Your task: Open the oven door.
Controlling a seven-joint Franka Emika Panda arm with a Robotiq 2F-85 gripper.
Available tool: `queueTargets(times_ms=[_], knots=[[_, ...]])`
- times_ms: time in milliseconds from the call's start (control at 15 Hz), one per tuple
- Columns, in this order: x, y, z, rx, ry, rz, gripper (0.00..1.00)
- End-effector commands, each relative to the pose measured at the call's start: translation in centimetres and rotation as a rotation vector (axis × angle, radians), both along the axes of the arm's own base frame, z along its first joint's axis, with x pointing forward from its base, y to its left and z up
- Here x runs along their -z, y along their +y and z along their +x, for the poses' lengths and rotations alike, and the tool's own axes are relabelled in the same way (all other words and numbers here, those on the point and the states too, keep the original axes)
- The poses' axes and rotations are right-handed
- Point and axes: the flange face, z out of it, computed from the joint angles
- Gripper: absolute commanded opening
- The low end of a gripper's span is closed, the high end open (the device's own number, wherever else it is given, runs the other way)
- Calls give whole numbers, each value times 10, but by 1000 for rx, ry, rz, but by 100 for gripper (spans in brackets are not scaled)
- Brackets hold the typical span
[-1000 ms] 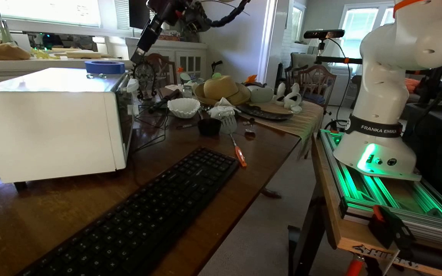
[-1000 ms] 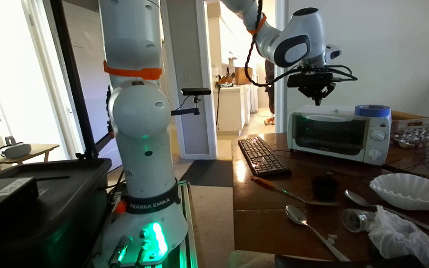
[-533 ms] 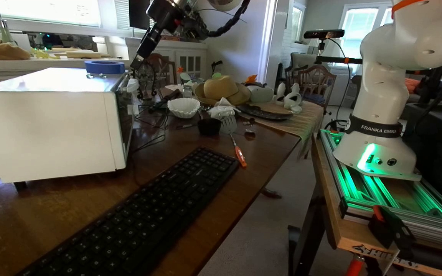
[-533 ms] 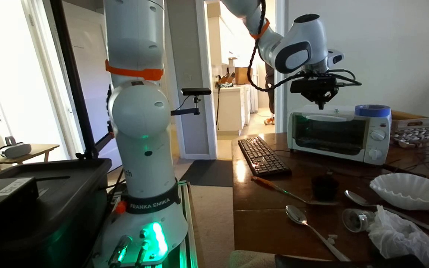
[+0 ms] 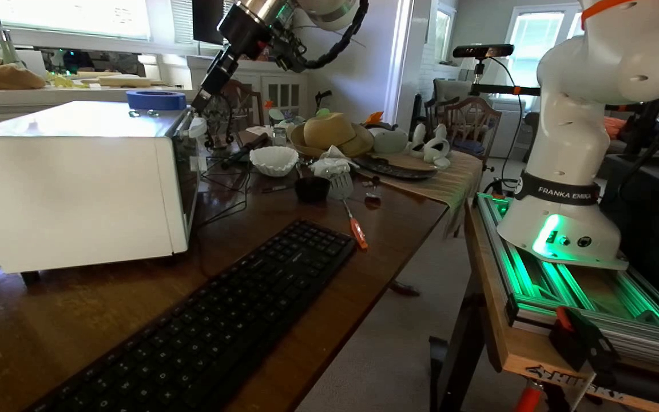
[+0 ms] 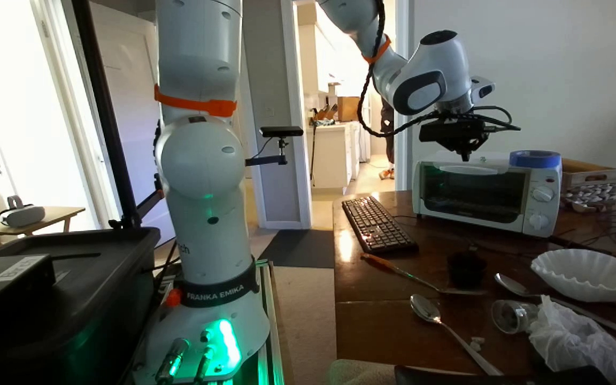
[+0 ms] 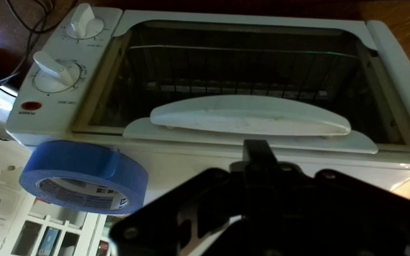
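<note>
In an exterior view: oven on the bench, plain white side showing. End effector slants down from above, its tip near the top front edge; contact can't be judged from this angle.

In an exterior view: door closed, dark and upright, knobs at one end. Keyboard lies beyond the opposite end, likely out of the door's way. End effector drawn together, nothing held.

Wrist view, oven upside down in it: handle bows out along the door's upper edge. The end effector's tip shows just short of it, roughly at its middle. Roll of tape on the oven's top, toward the knobs.

My reading: lining up, door not yet started. Probably hinges at the bottom. I'd lower the tip into what looks like a gap behind the handle, then draw outward and down in an arc; hooking should beat pinching. Go gently: a light oven may slide or tip forward.
</note>
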Motion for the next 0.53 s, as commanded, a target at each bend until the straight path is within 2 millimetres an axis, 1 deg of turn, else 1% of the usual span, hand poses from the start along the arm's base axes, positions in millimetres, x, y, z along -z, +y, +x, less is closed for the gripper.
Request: queueTargets(times_ms=[0,267,467], knots=[[3,4,1,1,-56,4,0],[5,9,-1,-7,-68,16,0],[10,9,-2,-13,-53,23,0]])
